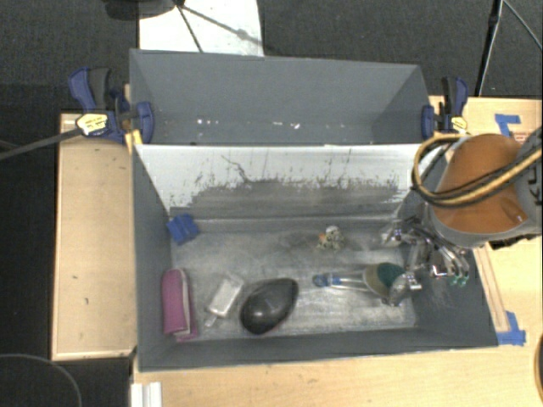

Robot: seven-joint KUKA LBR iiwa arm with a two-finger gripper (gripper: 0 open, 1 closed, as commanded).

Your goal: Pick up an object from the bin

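- The gripper (405, 276) is seen low at the bin's (280, 185) right end; open or closed can't be told, tbh.
- A teal-headed brush (349, 281) is laid just beside it, its head partly hidden.

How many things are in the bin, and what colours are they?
Blue: 1, the blue block
Purple: 1, the purple case
Black: 1, the black oval thing
Pale: 2, the clear packet and the small pale thing
Green: 1, the green-headed stick
Total: 6
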